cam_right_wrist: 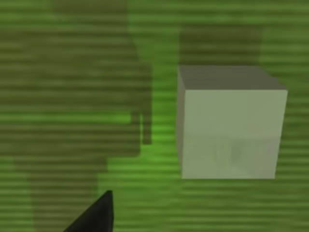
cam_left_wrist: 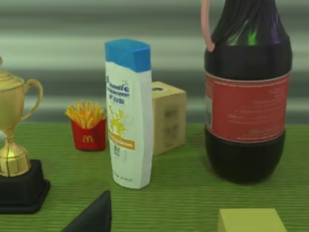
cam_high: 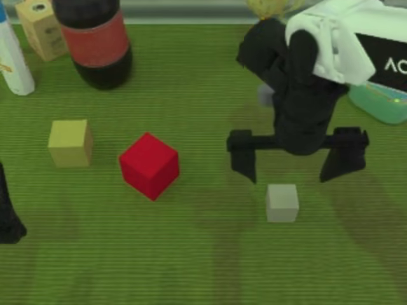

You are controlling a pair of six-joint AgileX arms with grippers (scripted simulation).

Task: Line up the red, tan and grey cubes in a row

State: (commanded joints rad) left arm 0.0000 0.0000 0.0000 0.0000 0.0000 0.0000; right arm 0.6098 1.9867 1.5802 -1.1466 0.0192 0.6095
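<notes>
On the green mat the red cube (cam_high: pixel 149 165) lies left of centre, turned at an angle. The tan cube (cam_high: pixel 70 143) sits to its left, and its top also shows in the left wrist view (cam_left_wrist: pixel 251 221). The grey cube (cam_high: pixel 282 202) lies right of centre and looks large in the right wrist view (cam_right_wrist: pixel 229 128). My right gripper (cam_high: pixel 294 166) hovers open just behind and above the grey cube, holding nothing; one fingertip (cam_right_wrist: pixel 99 212) shows. My left arm (cam_high: pixel 7 222) is parked at the left edge, its gripper open, with one fingertip (cam_left_wrist: pixel 99 212) in view.
A dark cola bottle (cam_high: pixel 95 41), a white shampoo bottle (cam_high: pixel 13 57) and a pale tan box with a hole (cam_high: pixel 41 25) stand at the back left. A teal object (cam_high: pixel 381 101) sits at the back right. A trophy (cam_left_wrist: pixel 12 145) and fries (cam_left_wrist: pixel 88 126) stand farther left.
</notes>
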